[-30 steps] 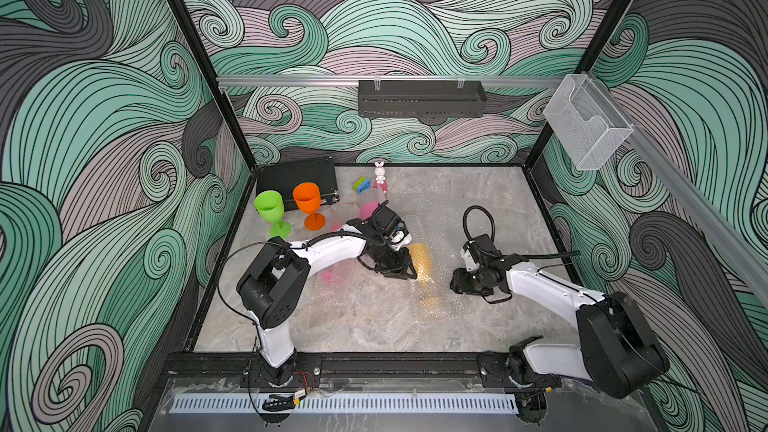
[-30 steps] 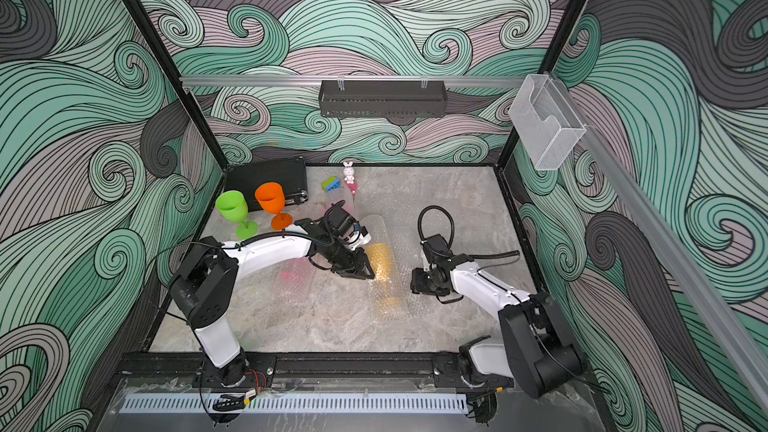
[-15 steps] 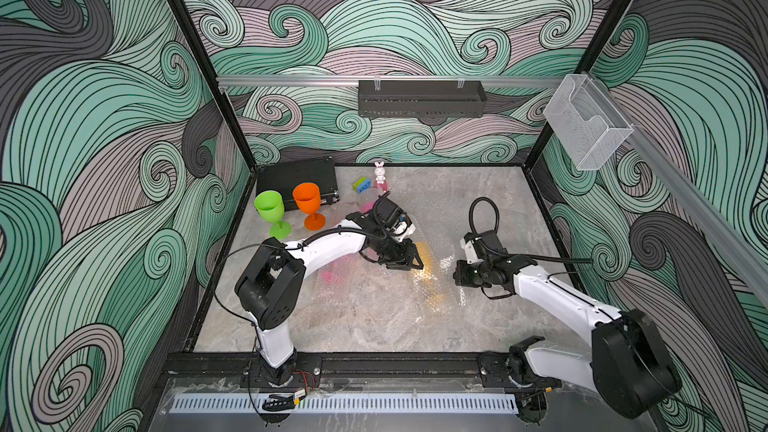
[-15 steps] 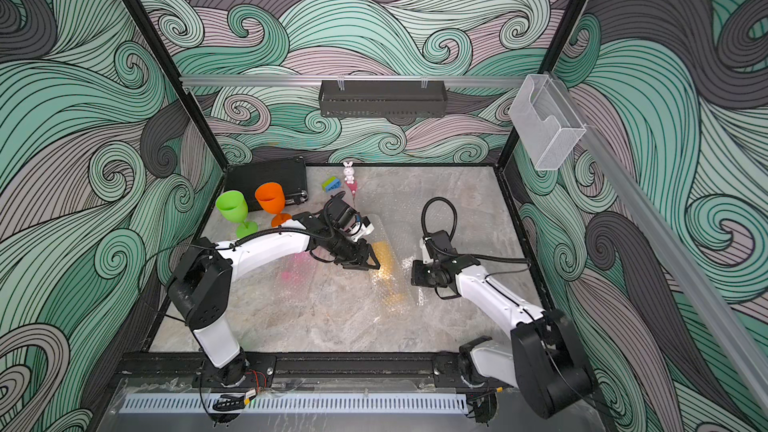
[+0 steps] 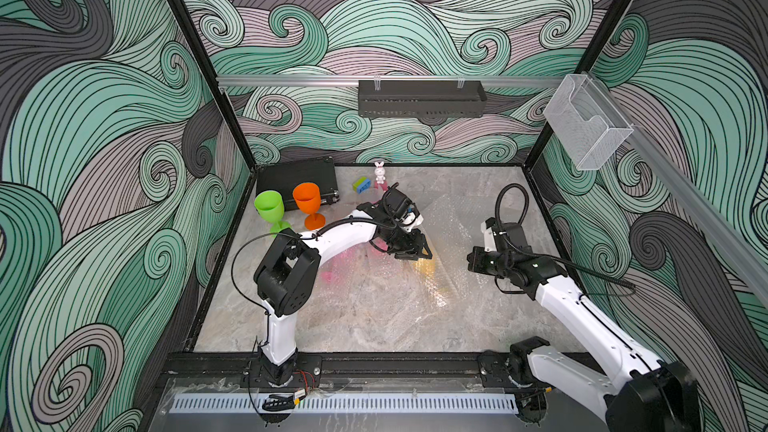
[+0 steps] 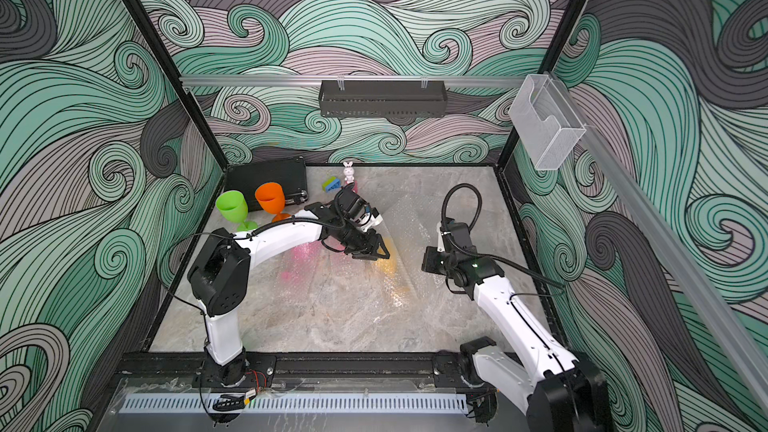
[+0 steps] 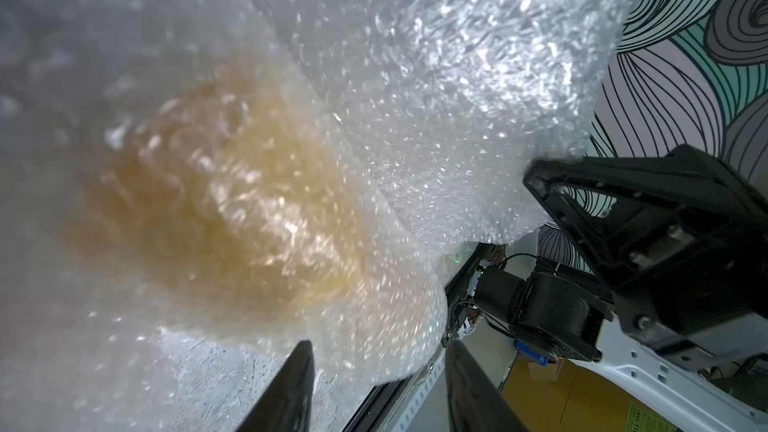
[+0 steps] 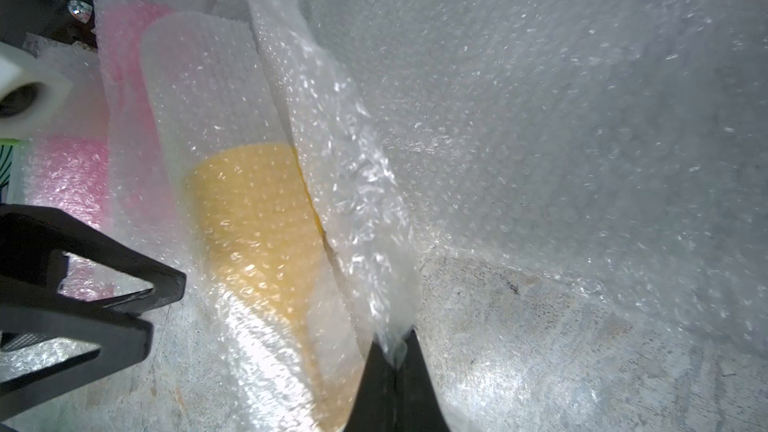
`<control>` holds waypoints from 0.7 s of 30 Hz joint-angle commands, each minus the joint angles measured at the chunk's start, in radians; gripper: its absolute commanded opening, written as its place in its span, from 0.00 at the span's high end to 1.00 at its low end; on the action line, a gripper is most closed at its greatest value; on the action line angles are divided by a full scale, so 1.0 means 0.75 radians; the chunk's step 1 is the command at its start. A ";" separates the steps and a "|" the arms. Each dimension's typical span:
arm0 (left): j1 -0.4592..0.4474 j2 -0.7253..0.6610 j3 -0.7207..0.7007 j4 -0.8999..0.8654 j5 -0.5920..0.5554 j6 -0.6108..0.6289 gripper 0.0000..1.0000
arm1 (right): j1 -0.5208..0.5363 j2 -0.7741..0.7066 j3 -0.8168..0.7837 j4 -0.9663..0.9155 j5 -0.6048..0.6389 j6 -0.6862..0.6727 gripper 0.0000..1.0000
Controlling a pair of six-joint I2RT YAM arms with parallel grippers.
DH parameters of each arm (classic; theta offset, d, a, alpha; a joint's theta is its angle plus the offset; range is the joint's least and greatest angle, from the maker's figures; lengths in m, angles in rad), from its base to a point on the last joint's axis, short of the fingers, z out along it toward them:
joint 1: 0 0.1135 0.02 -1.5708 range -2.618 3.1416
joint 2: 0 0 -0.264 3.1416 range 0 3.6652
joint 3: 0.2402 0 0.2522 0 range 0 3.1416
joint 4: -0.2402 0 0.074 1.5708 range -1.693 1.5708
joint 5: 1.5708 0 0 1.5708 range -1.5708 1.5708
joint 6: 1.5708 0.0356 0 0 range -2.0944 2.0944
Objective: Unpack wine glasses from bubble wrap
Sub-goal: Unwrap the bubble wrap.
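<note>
Pinching the bubble wrap [image 8: 365,184] edge, right gripper [image 8: 394,361] clamped on it, left gripper [image 7: 376,388] jaws apart beside the wrapped yellow goblet [image 8: 257,218] lying mid-table, green goblet [image 5: 270,207] and orange goblet [image 5: 306,198] upright, unwrapped, back left corner.

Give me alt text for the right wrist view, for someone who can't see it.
The right pincer is shut on a fold of bubble wrap, beside a yellow wine glass lying wrapped on the table. A wrapped pink wine glass and the open left pincer sit beyond.
</note>
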 commanded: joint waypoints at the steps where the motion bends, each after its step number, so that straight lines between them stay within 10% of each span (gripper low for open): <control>1: 0.002 0.034 0.087 -0.079 -0.031 0.025 0.48 | -0.013 -0.031 0.028 -0.084 -0.019 0.035 1.00; 12: -0.095 0.004 0.048 -0.293 -0.366 0.072 0.27 | -0.015 -0.136 -0.029 -0.140 -0.065 0.111 1.00; 21: -0.112 0.008 -0.033 -0.220 -0.376 0.052 0.42 | -0.017 -0.109 -0.045 -0.124 -0.050 0.129 1.00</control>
